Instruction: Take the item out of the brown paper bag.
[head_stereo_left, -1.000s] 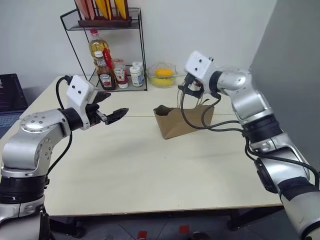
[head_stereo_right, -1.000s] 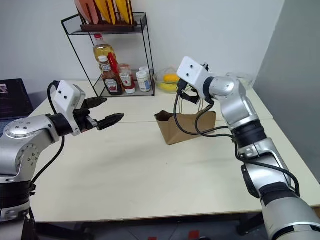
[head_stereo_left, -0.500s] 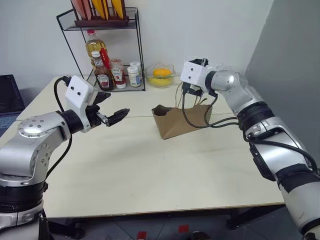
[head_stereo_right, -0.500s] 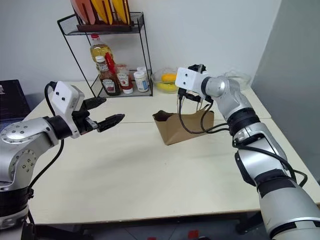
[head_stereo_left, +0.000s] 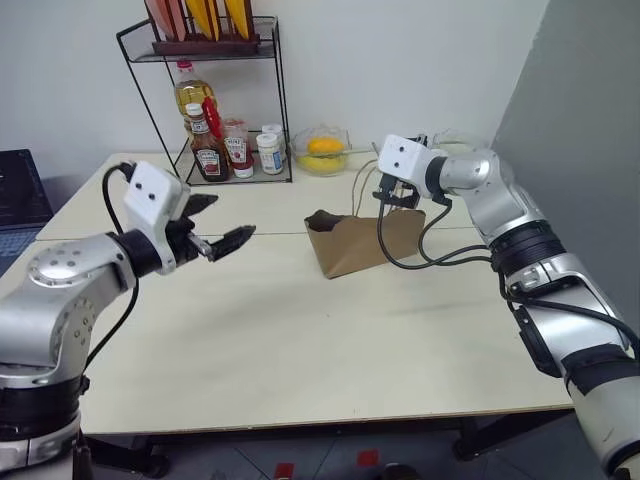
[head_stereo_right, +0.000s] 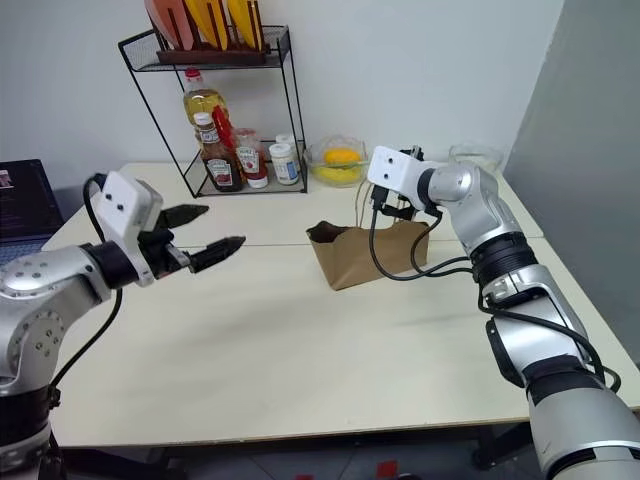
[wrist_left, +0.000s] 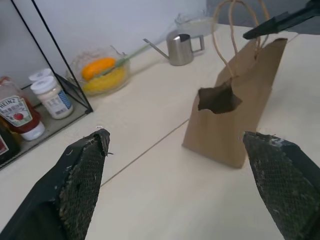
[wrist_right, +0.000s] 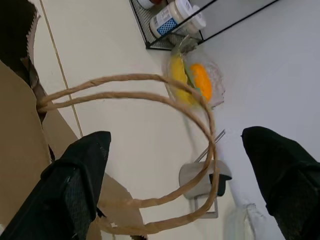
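One brown paper bag (head_stereo_left: 362, 240) stands mid-table, its two cord handles (wrist_right: 150, 95) looped up. Two grippers: the right gripper (wrist_right: 175, 170) spread wide by the handles, the left gripper (head_stereo_left: 222, 228) wide open, empty, well left.

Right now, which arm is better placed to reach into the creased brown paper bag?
The right. Its open gripper hangs just above the brown paper bag at its looped cord handles. The left gripper, also open, hovers over bare table, well apart from the bag.
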